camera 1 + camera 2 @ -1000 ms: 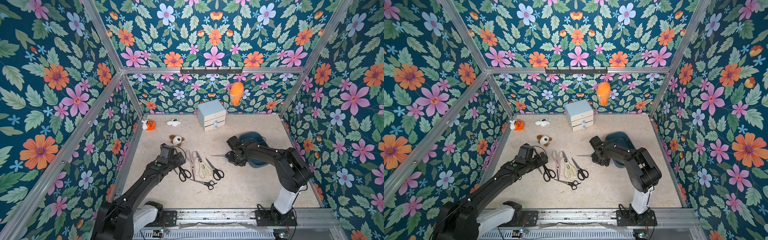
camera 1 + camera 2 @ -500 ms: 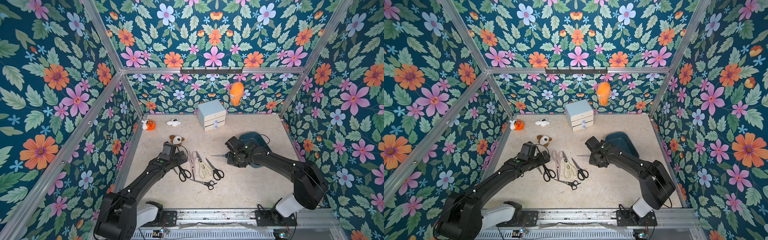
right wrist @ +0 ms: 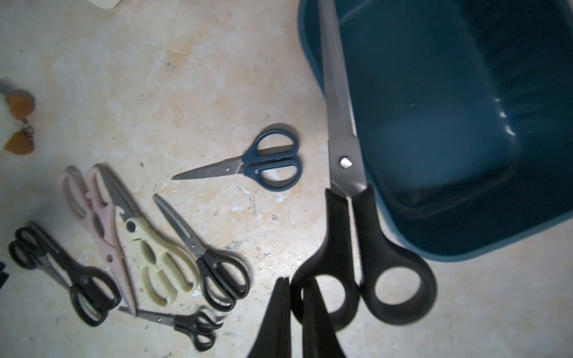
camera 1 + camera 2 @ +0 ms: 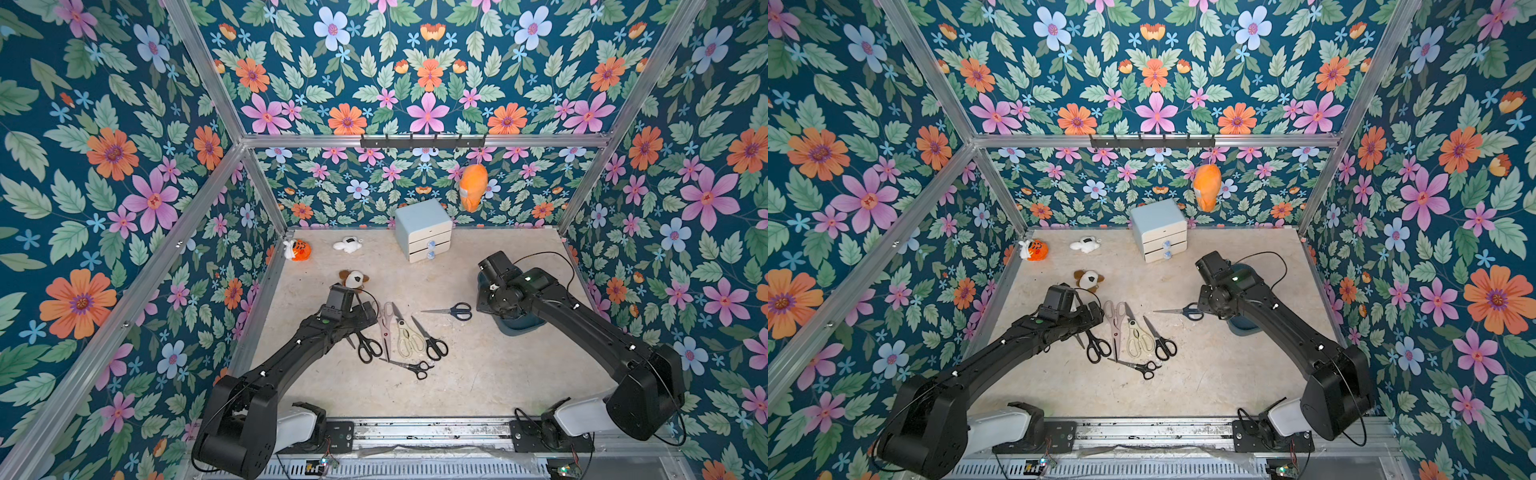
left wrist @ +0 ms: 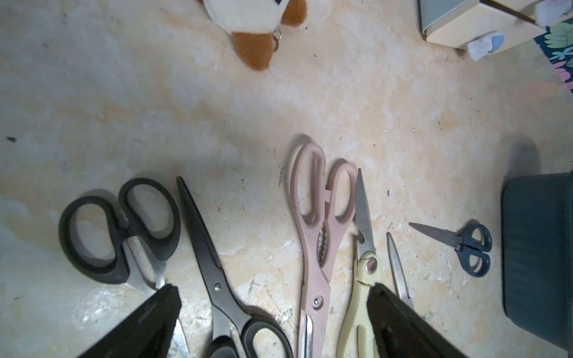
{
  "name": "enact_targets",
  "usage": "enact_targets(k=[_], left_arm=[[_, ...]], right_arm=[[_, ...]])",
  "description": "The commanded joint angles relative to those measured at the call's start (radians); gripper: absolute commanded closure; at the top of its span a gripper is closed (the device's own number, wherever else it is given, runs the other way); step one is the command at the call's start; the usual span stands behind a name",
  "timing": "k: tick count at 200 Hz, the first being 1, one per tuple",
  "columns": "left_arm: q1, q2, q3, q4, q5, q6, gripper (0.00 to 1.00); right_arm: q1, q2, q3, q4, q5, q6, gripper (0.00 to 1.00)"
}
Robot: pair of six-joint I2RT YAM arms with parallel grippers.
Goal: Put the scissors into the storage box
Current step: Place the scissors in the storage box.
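Observation:
In the right wrist view my right gripper (image 3: 294, 280) is shut on a handle ring of a large black-handled pair of scissors (image 3: 344, 161). Its blades reach over the rim of the dark teal storage box (image 3: 465, 248). In both top views the right wrist hides that pair and most of the box (image 4: 519, 326). A dark blue pair (image 4: 457, 311) lies just left of the box. My left gripper (image 5: 273, 289) is open above the cluster on the floor: a black pair (image 5: 121, 229), a long black pair (image 5: 204, 248), a pink pair (image 5: 319, 217) and cream shears (image 5: 362, 279).
A pale blue drawer cabinet (image 4: 424, 228) stands at the back. Plush toys lie behind the cluster: a brown-and-white one (image 4: 353, 279), an orange one (image 4: 299, 250) and a white one (image 4: 348, 244). An orange plush (image 4: 473, 187) hangs on the back wall.
My right wrist has drawn back to the right over the storage box, uncovering the dark blue pair's handles. The left gripper stays open over the cluster.

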Motion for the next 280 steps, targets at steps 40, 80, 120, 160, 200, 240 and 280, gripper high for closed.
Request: enact_targets(k=[40,80,120,160,200,240,280], left_arm=[[-0.014,0.030,0.033,0.017,-0.012,-0.038,0.01],[-0.032,0.049,0.053,0.017,-0.015,-0.049,0.01],[-0.050,0.037,0.051,-0.006,-0.027,-0.058,0.01],[-0.055,-0.011,0.041,-0.056,-0.058,-0.041,0.01],[-0.054,-0.079,0.009,-0.088,-0.081,-0.046,0.01],[-0.055,-0.128,-0.016,-0.118,-0.095,-0.047,0.01],[-0.053,-0.151,-0.021,-0.140,-0.100,-0.029,0.01]], right_arm=[[-0.203,0.048,-0.008,-0.024,-0.060,-0.257,1.00],[-0.234,0.126,-0.032,0.014,-0.033,-0.288,1.00],[-0.244,0.197,-0.060,0.073,-0.053,-0.293,1.00],[-0.259,0.280,-0.072,0.137,-0.067,-0.299,1.00],[-0.259,0.357,-0.056,0.189,-0.109,-0.255,1.00],[-0.259,0.411,-0.037,0.195,-0.119,-0.233,1.00],[-0.259,0.397,-0.034,0.196,-0.131,-0.219,0.86]])
